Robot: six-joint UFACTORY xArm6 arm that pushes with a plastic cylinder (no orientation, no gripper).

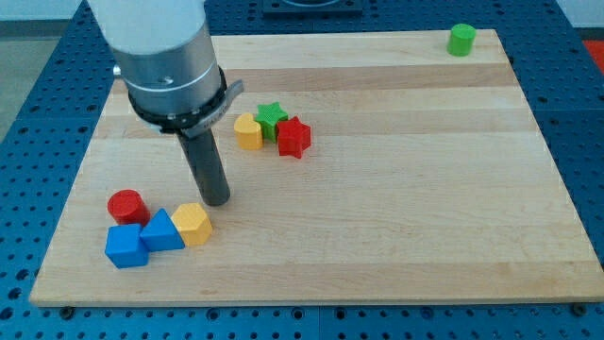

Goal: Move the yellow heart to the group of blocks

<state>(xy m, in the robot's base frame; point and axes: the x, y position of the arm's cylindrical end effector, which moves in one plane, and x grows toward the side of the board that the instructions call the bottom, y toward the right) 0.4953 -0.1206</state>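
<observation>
Blue cube (pixel 125 246) sits nearest on the counter (pixel 396 208), touching blue triangle (pixel 161 231), red cylinder (pixel 125 205); my tip (pixel 217 200) just above them; yellow heart (pixel 247 131) beside green star (pixel 272 117).

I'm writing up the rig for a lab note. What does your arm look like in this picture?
My arm shows as a wide, pale grey cylinder. Below it sits a black ring with a small grey metal tab on one side. From the ring a straight dark rod runs down to my tip. No cables or markings show.
</observation>
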